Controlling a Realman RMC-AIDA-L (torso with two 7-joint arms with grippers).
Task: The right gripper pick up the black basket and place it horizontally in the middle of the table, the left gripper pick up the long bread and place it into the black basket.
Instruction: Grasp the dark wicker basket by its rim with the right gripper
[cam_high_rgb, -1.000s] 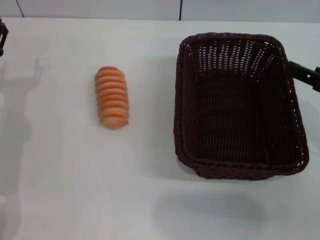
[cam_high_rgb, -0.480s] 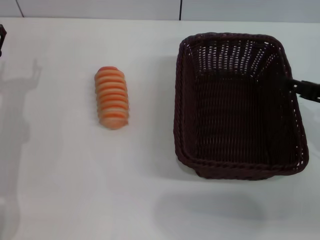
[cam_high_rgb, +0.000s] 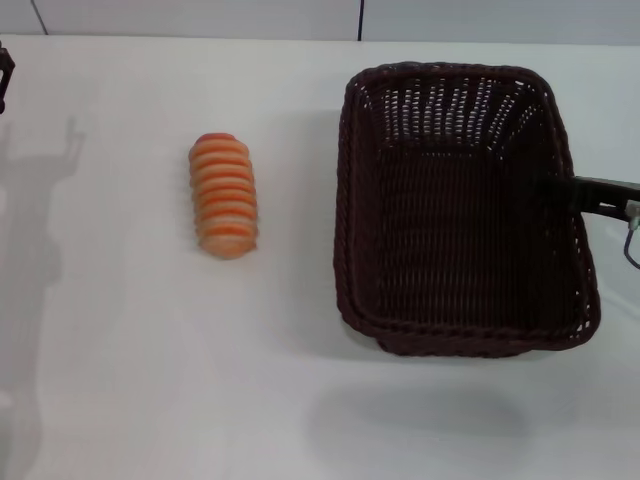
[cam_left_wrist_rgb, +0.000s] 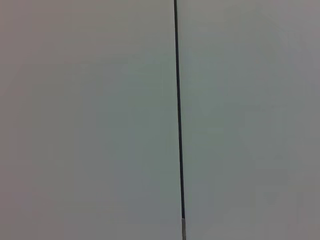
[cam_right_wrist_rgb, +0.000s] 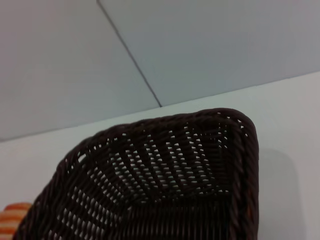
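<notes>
At the far left edge of the table (cam_high_rgb: 130, 380), only a sliver of the left gripper (cam_high_rgb: 5, 75) shows in the head view; most of it is cut off, so how its jaws stand cannot be told. Its wrist camera sees nothing of the worktop, only a pale wall panel (cam_left_wrist_rgb: 90, 120) split by a thin dark seam (cam_left_wrist_rgb: 178, 110).

Left of the table's middle lies the long bread (cam_high_rgb: 225, 196), striped side up, alone on the white surface. Its long axis runs from the near edge toward the far edge, and it sits well apart from the basket.

On the right half sits the black basket (cam_high_rgb: 460, 300), open side up, its long axis also running near to far, its far end close to the far edge. In the right wrist view, one corner of its braided rim (cam_right_wrist_rgb: 240, 130) fills the foreground, with a bit of the bread (cam_right_wrist_rgb: 12, 217) peeking past the weave.

The right gripper (cam_high_rgb: 585, 192) reaches in from the right edge, at the basket's right rim. The wicker hides its fingertips, and the rest of the arm is out of frame; whether the jaws pinch the rim cannot be told.
</notes>
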